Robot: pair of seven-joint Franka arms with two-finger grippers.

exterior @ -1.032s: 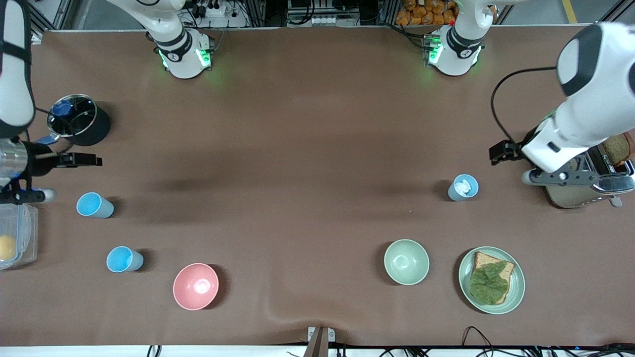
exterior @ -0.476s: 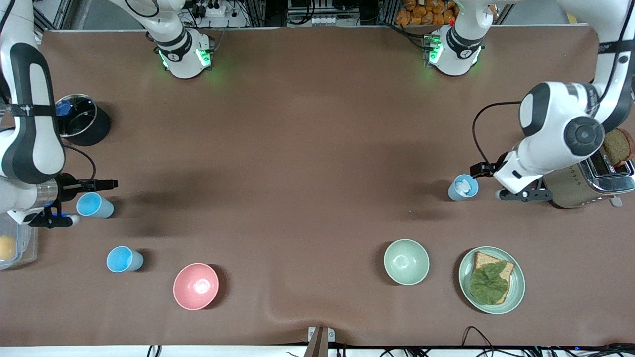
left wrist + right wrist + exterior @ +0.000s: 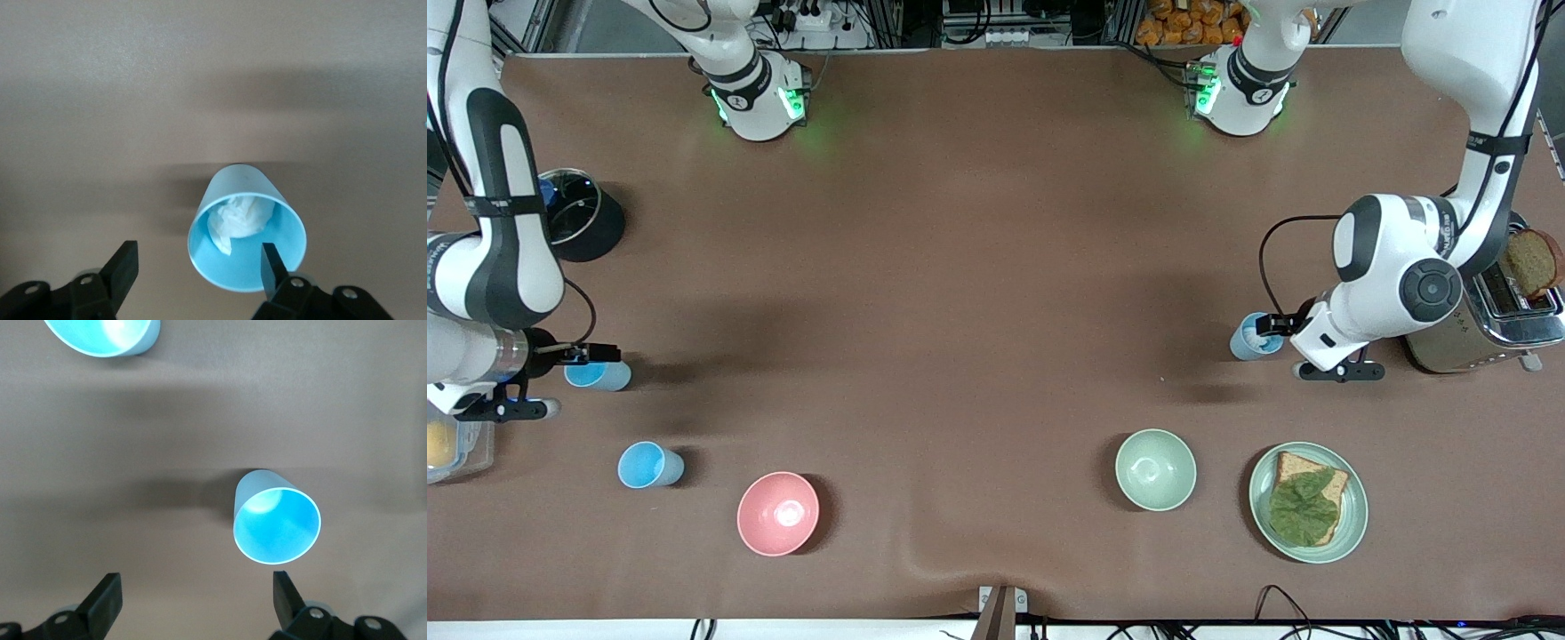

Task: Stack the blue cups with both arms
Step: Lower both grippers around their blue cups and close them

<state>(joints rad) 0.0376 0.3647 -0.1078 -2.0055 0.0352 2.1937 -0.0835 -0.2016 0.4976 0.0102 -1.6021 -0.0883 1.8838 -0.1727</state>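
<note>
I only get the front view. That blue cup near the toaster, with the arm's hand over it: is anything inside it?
Observer: Yes. The left wrist view shows crumpled white tissue in the bottom of that blue cup.
Operator: Are the fingers around it yet?
Observer: Not squarely. The left gripper is open, and the cup sits off centre: one finger lies over its rim, the other is well clear of it.
Operator: And the cup at the other arm?
Observer: The right wrist view shows that second cup upright and empty, with the right gripper open and not touching it.
</note>
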